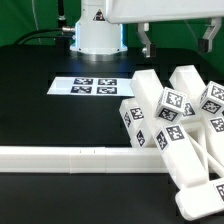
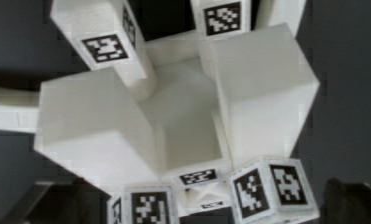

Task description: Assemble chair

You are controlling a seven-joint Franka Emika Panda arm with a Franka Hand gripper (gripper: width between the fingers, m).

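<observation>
The chair's white plastic pieces (image 1: 172, 115) are joined into a chair on the black table at the exterior view's right, several posts and bars fixed to each other, each with black-and-white tags. My gripper (image 1: 176, 44) hangs above the chair with its two dark fingers (image 1: 146, 42) far apart and nothing between them, so it is open. In the wrist view the pieces fill the picture: a broad white slab (image 2: 253, 95), tagged posts (image 2: 102, 45) and small tagged blocks (image 2: 271, 188). The gripper's fingers show only as dark shapes (image 2: 54, 198) at the frame's corners.
A long white border rail (image 1: 70, 156) runs across the table, with the chair's near end reaching out in front of it. The marker board (image 1: 90, 87) lies flat in front of the robot's white base (image 1: 96, 35). Black cables trail behind the base.
</observation>
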